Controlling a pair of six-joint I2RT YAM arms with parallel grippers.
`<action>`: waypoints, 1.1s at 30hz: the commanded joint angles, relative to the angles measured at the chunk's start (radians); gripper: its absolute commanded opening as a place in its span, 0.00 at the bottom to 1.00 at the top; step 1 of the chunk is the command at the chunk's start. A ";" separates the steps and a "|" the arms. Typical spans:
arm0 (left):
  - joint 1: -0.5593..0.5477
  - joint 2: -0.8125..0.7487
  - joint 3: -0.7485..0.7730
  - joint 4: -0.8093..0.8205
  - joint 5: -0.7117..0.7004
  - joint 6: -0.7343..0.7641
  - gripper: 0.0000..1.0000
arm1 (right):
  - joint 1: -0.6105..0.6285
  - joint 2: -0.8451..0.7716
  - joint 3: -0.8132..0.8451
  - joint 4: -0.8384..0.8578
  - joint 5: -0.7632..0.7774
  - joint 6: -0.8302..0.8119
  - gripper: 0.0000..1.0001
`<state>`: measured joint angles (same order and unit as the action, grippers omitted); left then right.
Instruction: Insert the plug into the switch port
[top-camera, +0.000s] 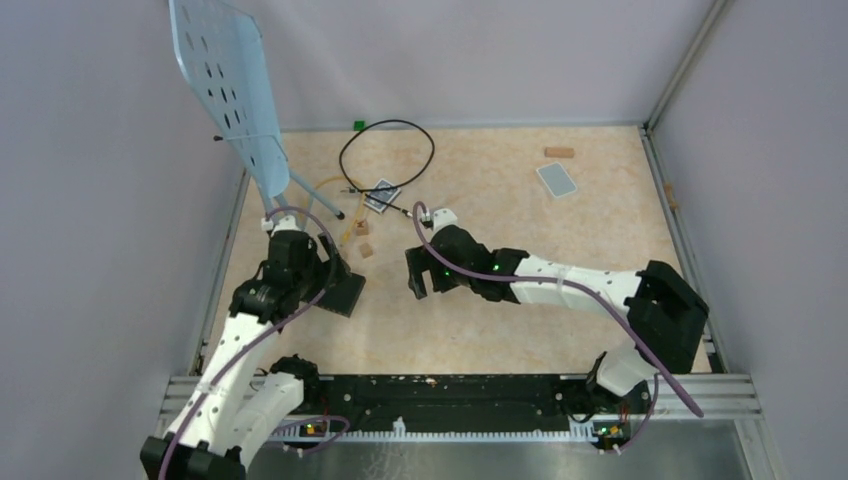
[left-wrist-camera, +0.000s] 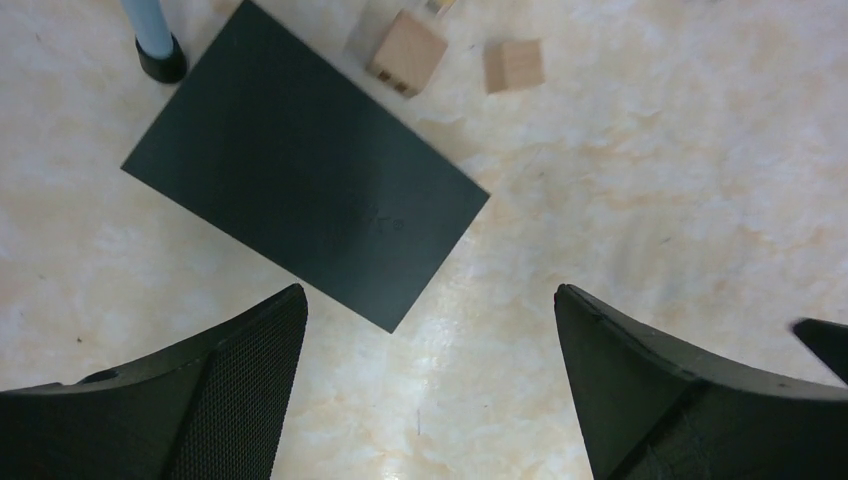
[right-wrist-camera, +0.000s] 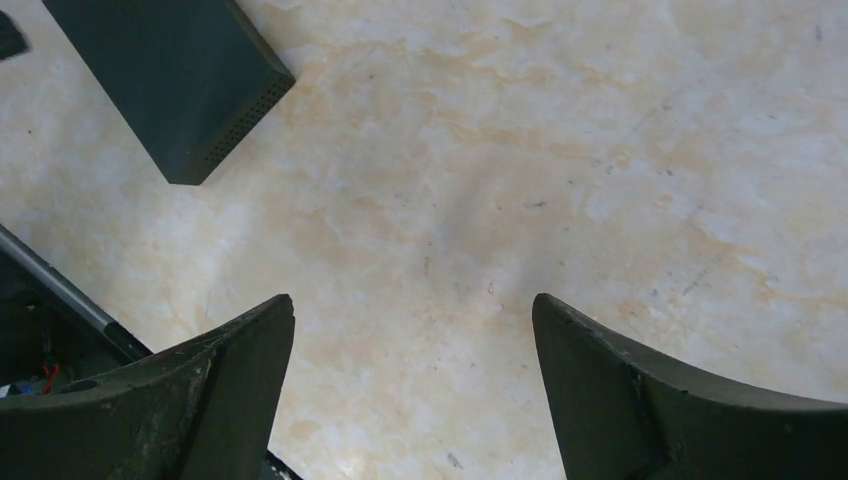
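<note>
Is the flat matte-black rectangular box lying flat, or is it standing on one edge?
Lying flat: the flat matte-black rectangular box shows its broad face upward in the left wrist view and rests on the beige table.

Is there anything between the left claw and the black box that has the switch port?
Nothing visible does. The left claw is open, close to the black box, with only bare table between them. Two wooden cubes lie beyond its far side.
</note>
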<state>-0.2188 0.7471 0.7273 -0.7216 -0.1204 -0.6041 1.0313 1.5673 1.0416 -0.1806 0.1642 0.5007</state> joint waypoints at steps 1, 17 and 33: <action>0.006 0.123 0.000 0.106 -0.057 -0.051 0.98 | 0.001 -0.099 -0.025 -0.087 0.064 0.003 0.87; 0.046 0.359 -0.028 0.349 -0.298 0.003 0.99 | 0.000 -0.284 -0.127 -0.128 0.077 0.004 0.87; 0.116 0.504 -0.088 0.500 -0.416 -0.026 0.98 | 0.001 -0.310 -0.146 -0.156 0.067 0.007 0.87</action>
<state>-0.1303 1.2110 0.6495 -0.3077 -0.5064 -0.6258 1.0313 1.2980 0.9012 -0.3489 0.2264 0.5007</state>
